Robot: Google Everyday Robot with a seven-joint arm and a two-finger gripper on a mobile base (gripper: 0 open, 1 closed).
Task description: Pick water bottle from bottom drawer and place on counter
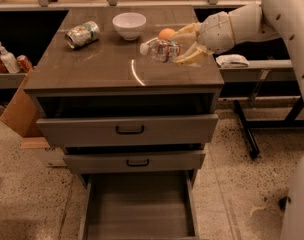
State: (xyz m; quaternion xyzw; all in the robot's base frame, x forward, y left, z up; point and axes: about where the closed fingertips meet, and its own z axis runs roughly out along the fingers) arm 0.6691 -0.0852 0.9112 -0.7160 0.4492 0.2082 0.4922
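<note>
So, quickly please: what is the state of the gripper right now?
Gripper: shut on the bottle, which it holds sideways above the right part of the counter.

Claw (185, 46) over counter (92, 70) right side, holding water bottle (158, 50); can (82, 34) left, bowl (129, 25) behind; bottom drawer (139, 209) below.

Glossy dark counter (92, 69) carries a curved light streak. At two o'clock on it, the gripper (178, 48), with smooth pale plastic fingers, clasps the clear crinkled plastic water bottle (156, 49). A dented shiny metal can (82, 34) lies at ten o'clock and a smooth white bowl (129, 25) at twelve. The bottom drawer (137, 209) looks matt. The floor (32, 184) is speckled.
</note>
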